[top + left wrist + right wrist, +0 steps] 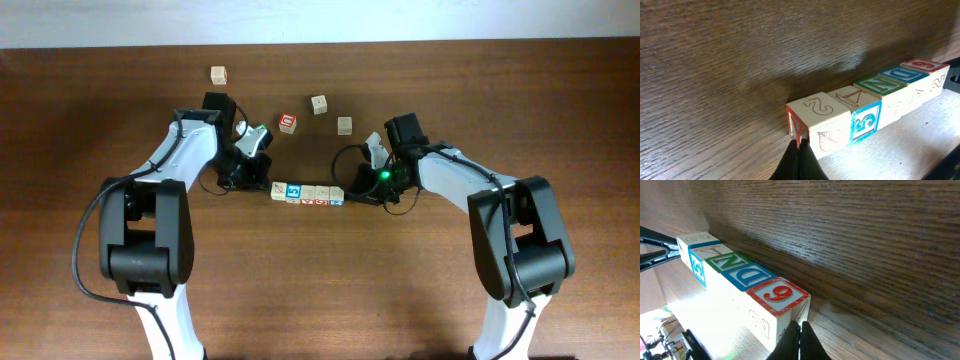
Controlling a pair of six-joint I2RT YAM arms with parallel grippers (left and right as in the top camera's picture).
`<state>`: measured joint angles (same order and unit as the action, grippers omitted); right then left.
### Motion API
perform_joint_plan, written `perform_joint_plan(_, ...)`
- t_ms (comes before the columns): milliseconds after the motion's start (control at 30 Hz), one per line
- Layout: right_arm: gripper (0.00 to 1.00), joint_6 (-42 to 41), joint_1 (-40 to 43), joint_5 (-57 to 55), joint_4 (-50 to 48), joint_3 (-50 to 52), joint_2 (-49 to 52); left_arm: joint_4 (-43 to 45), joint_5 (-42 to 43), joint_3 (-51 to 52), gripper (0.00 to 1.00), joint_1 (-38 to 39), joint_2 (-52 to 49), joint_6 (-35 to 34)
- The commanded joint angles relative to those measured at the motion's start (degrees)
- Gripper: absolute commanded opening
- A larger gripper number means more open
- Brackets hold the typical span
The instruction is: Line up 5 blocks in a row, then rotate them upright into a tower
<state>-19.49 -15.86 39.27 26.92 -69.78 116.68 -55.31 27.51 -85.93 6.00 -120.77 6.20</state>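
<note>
I have the row of five blocks (307, 194) lying end to end near the middle of the wooden table (520, 90), between my two arms. The left gripper (797, 152) has its fingers pinched fully together with nothing between them. Its tip sits against the red-edged end face of the 2 block (818, 116), which closes the row on that side. Next along come the A block (858, 100), which shows a blue 5 on its side, then the green N block (881, 84), the blue D block (910, 74) and the red 6 block (930, 65), each touching its neighbour. The right gripper (800, 332) is likewise pressed shut on nothing. Its tip is at the lower corner of the red 6 block's outer end, and I cannot tell whether it touches. From overhead, five other cubes lie loose beyond the row: a red-topped cube (288, 122), a green-edged cube partly hidden by the left gripper, a far-left cube (218, 74), a middle cube (318, 104) and a right-hand cube (344, 125), all well apart from one another.
</note>
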Motion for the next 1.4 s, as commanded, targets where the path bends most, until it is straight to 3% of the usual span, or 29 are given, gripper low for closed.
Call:
perform_joint_plan(0, 0.04, -0.07, -0.31, 1.27, -0.15, 0.46, 0.74, -0.13, 2.91, 0.50, 0.00, 0.26, -0.52, -0.55)
perform_joint_plan(1167, 0.05, -0.07, -1.81, 3.82, -2.71, 0.46, 1.16, 0.15, 2.71, 0.50, 0.00, 0.26, -0.52, -0.57)
perform_joint_plan(1367, 0.04, -0.07, -1.81, 3.80, -2.69, 0.46, 1.16, 0.55, -0.74, 0.50, 0.00, 0.24, -0.52, -4.50)
